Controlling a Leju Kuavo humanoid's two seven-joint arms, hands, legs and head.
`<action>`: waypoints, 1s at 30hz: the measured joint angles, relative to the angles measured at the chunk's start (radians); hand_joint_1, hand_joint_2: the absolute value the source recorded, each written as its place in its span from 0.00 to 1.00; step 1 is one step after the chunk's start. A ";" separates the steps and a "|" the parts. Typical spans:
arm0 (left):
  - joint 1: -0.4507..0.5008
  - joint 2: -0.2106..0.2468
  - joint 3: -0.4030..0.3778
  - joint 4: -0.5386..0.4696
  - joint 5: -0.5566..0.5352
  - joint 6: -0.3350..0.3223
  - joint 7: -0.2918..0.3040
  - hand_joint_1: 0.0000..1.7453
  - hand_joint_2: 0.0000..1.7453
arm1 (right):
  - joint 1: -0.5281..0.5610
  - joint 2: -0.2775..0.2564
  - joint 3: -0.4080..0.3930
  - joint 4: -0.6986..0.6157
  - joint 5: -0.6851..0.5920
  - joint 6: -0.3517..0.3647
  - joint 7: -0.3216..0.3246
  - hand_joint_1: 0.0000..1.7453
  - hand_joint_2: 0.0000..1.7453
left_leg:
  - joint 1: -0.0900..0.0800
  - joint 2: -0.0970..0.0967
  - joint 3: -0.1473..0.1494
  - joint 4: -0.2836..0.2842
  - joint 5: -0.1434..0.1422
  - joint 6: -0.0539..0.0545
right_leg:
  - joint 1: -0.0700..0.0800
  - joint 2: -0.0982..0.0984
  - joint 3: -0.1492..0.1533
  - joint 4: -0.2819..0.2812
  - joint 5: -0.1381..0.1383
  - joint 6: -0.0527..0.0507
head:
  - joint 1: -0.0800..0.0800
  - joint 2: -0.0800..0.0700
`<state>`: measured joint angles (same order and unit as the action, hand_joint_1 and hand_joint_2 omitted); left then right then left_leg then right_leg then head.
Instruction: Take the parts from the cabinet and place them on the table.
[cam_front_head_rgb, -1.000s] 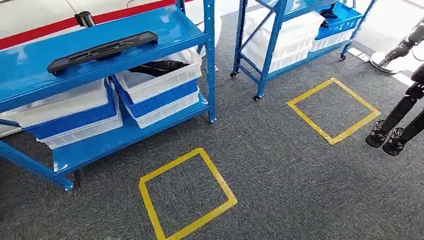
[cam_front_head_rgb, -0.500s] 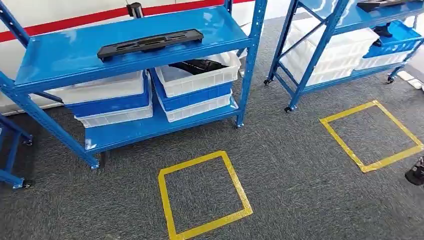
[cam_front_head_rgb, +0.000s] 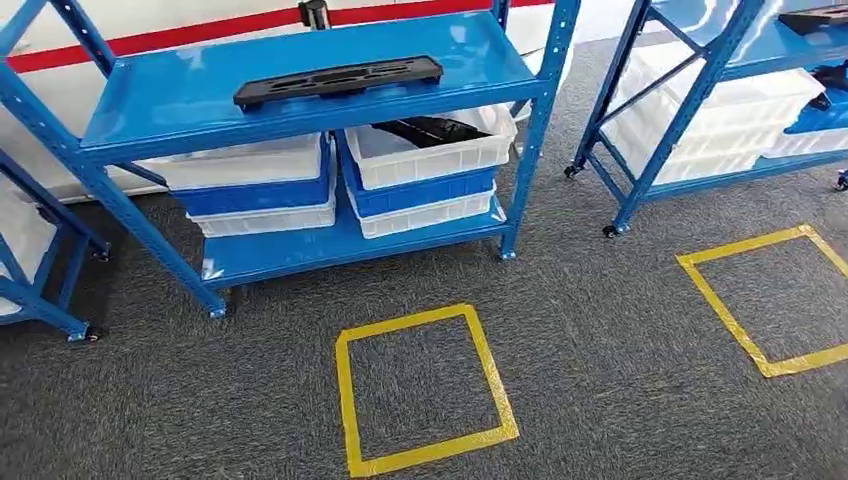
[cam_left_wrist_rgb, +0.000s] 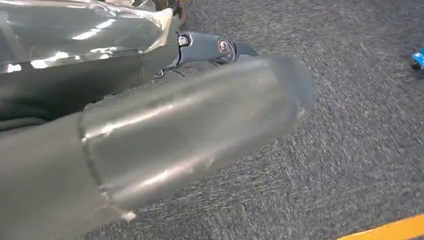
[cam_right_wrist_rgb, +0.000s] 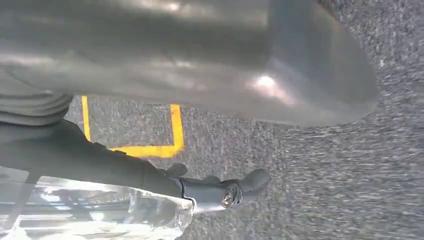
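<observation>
Counted: 3 blue racks (cam_front_head_rgb: 300, 75), 2 yellow tape squares (cam_front_head_rgb: 425, 390) on carpet, 2 long black parts (cam_front_head_rgb: 338, 80) on top shelves. On middle rack's lower shelf, 2 crate stacks (cam_front_head_rgb: 425, 185), white/blue/white each, approx. 6 crates total.

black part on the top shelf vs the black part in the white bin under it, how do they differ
The black part on the top shelf lies in the open, flat on the blue surface, its whole long bar shape visible. The black part in the white bin sits one level lower, inside a white bin stacked on other bins, and the shelf above hides part of it. Both are black and on the same blue rack.
</observation>
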<state>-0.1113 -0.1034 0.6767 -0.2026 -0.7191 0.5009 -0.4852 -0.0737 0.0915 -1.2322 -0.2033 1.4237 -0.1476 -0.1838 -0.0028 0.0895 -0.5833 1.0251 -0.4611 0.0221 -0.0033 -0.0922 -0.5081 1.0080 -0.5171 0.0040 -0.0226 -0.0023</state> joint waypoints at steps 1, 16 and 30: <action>-0.002 -0.001 -0.003 0.000 -0.002 0.000 0.000 0.00 0.00 | -0.001 0.000 0.000 0.000 -0.002 0.000 -0.001 0.00 0.00 | -0.003 -0.018 -0.005 -0.001 0.000 0.002 | -0.004 -0.007 0.002 -0.003 -0.002 0.004 | -0.001 0.000; -0.006 -0.002 -0.005 0.000 -0.003 -0.003 0.000 0.00 0.00 | 0.005 0.000 0.000 0.001 0.003 -0.002 -0.009 0.00 0.00 | 0.004 -0.200 0.004 -0.008 0.007 0.006 | -0.021 0.127 -0.030 0.004 0.016 0.037 | 0.012 0.000; 0.000 0.004 -0.006 0.000 -0.003 -0.003 -0.002 0.00 0.00 | 0.003 0.005 0.000 0.001 0.005 -0.002 -0.004 0.00 0.00 | 0.010 -0.058 -0.004 0.003 0.000 -0.006 | -0.014 0.038 -0.005 0.001 0.006 0.000 | -0.001 0.000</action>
<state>-0.1114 -0.0992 0.6706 -0.2026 -0.7225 0.4982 -0.4868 -0.0703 0.0961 -1.2322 -0.2022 1.4290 -0.1492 -0.1881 0.0076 0.0316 -0.5873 1.0281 -0.4616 0.0159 -0.0172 -0.0540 -0.5127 1.0088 -0.5115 0.0040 -0.0236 -0.0023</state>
